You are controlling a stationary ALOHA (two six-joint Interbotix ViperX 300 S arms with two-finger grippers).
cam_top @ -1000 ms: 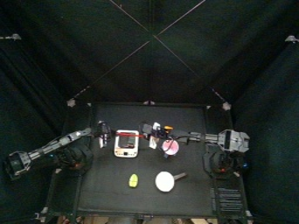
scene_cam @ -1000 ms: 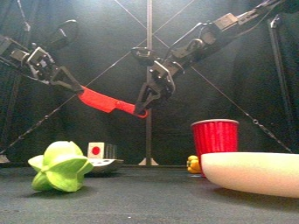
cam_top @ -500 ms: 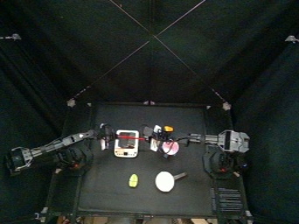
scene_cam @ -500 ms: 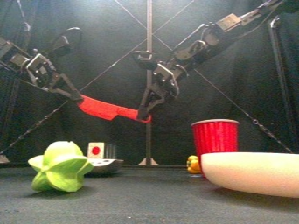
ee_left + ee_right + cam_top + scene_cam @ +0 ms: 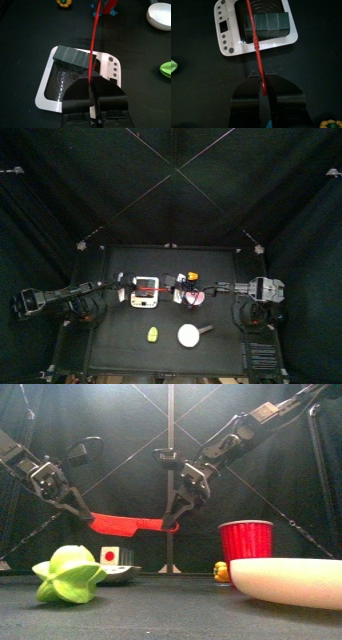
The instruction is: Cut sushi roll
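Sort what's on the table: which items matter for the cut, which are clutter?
In play: red knife, held at both ends by left hand and right hand; dark sushi roll on white cooktop.

Clutter: red plastic cup, white bowl, green crumpled object.

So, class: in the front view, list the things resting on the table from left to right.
Green folded object → white cooktop holding the sushi roll → small yellow toy → red cup → white bowl.
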